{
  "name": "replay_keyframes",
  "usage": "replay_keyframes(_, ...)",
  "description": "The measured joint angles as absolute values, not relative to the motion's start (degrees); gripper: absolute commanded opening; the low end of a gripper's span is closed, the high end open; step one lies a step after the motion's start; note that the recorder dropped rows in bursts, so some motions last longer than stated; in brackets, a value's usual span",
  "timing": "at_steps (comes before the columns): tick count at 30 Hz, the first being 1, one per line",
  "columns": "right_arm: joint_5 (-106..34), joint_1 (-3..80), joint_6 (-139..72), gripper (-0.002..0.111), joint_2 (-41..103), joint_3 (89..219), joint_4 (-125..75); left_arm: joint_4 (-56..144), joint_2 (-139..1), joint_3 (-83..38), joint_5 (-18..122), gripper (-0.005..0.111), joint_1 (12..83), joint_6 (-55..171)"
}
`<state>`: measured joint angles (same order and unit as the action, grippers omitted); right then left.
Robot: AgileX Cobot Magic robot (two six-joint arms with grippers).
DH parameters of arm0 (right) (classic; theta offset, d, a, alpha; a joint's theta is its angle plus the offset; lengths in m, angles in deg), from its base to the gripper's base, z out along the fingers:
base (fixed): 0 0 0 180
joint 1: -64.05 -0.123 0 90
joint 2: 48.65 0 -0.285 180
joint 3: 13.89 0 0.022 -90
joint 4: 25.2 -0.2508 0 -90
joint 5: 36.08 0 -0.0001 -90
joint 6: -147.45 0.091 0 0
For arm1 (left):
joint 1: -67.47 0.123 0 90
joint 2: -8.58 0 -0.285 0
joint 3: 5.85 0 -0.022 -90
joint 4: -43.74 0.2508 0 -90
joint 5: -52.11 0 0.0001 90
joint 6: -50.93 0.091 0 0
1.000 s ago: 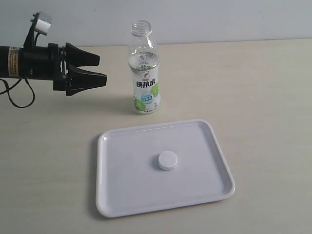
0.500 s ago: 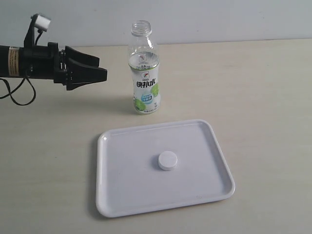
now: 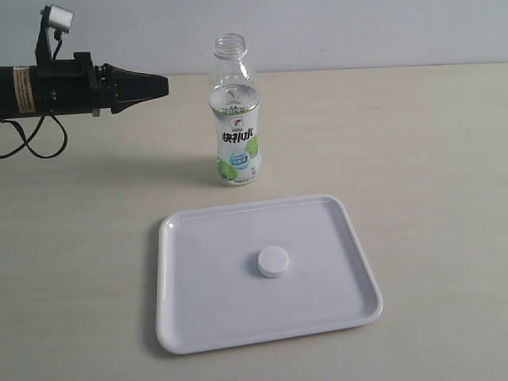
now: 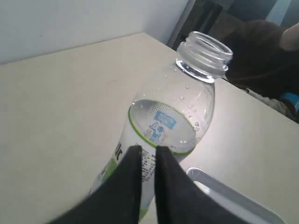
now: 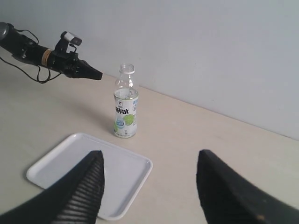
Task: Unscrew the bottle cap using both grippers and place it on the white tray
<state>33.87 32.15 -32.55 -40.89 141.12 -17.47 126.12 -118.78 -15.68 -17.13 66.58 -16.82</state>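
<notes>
The bottle (image 3: 234, 119) stands upright and uncapped on the table behind the white tray (image 3: 214, 302). The bottle cap (image 3: 272, 261) lies flat near the tray's middle. My left gripper (image 3: 163, 85) hangs level to the left of the bottle's shoulder, apart from it, its jaws shut with nothing between them. In the left wrist view the gripper (image 4: 147, 149) points at the bottle (image 4: 173, 116). My right gripper (image 5: 148, 158) stands open and empty, well back from the tray (image 5: 60, 158) and the bottle (image 5: 125, 114). It is outside the exterior view.
The left arm's black cable (image 3: 32, 143) hangs in a loop above the table at the far left. A pale wall (image 3: 357, 32) runs along the table's back edge. A tray corner (image 4: 224, 196) shows beside the bottle in the left wrist view.
My left gripper has shut its jaws from wide open and has risen a little, staying left of the bottle. Bottle, cap and tray have not moved.
</notes>
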Motion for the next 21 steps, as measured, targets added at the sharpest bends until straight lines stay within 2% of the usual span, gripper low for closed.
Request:
replay_keyframes(3,33.97,32.15,-32.55,0.054,-40.89,139.85,-16.75,126.03,-118.78,-15.68,-17.24,0.005,66.58,-17.77)
replay_keyframes(6,32.67,32.15,-31.53,0.046,-40.89,137.4,-16.42,127.44,-118.78,-15.68,-17.34,0.005,66.58,-20.77)
replay_keyframes(13,1.35,32.15,-30.09,0.0,-39.85,121.72,-31.53,131.59,-118.78,-15.68,-17.34,0.005,66.58,-29.79)
replay_keyframes(21,-23.54,32.15,-31.83,0.0,-30.43,108.25,-34.49,135.29,-118.78,-15.68,-17.34,0.005,66.48,-42.04)
